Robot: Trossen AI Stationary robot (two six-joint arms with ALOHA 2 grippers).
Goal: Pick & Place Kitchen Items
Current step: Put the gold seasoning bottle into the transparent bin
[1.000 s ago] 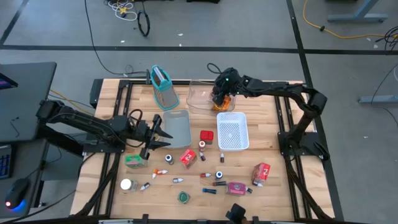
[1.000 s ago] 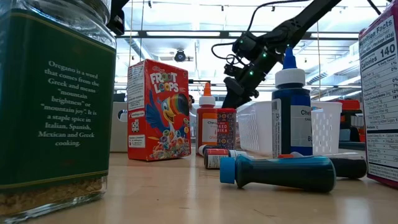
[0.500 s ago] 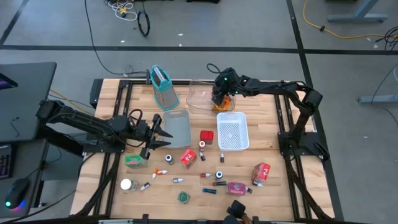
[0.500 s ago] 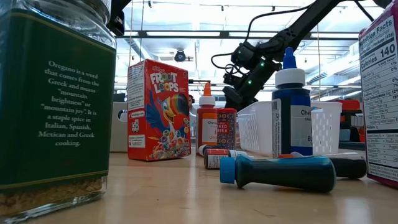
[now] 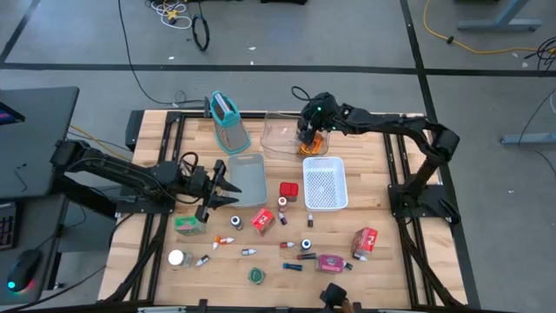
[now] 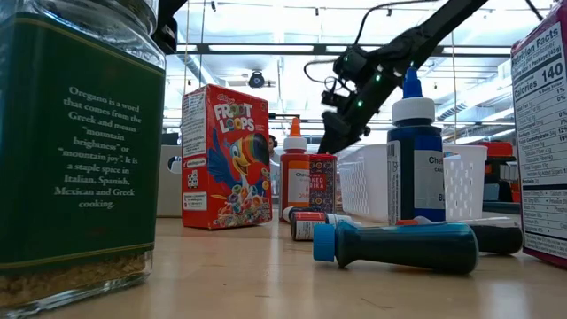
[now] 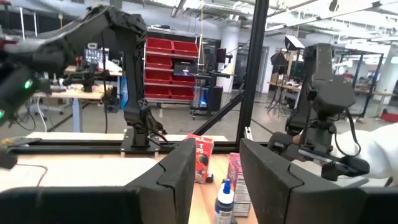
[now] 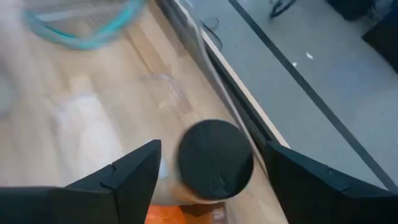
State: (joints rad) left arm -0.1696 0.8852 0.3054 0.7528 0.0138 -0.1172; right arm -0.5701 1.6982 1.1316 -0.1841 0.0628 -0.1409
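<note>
Left gripper (image 5: 228, 193): we saw it hovering partly open, empty, left of centre.
Right gripper (image 5: 309, 139): we found its fingers spread above the black-capped orange bottle (image 8: 214, 163) in the far clear tray (image 5: 276, 132).

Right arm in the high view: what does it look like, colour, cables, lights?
The right arm is matte black, built of slim jointed links, with a thin black cable looping off its wrist and a small green light glowing near the right gripper. Its jaws are flat dark paddles.

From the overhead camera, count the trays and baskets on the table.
3: a grey tray left of centre, a clear bin at the far edge, and a white basket nearer than it. None looks hidden.
</note>
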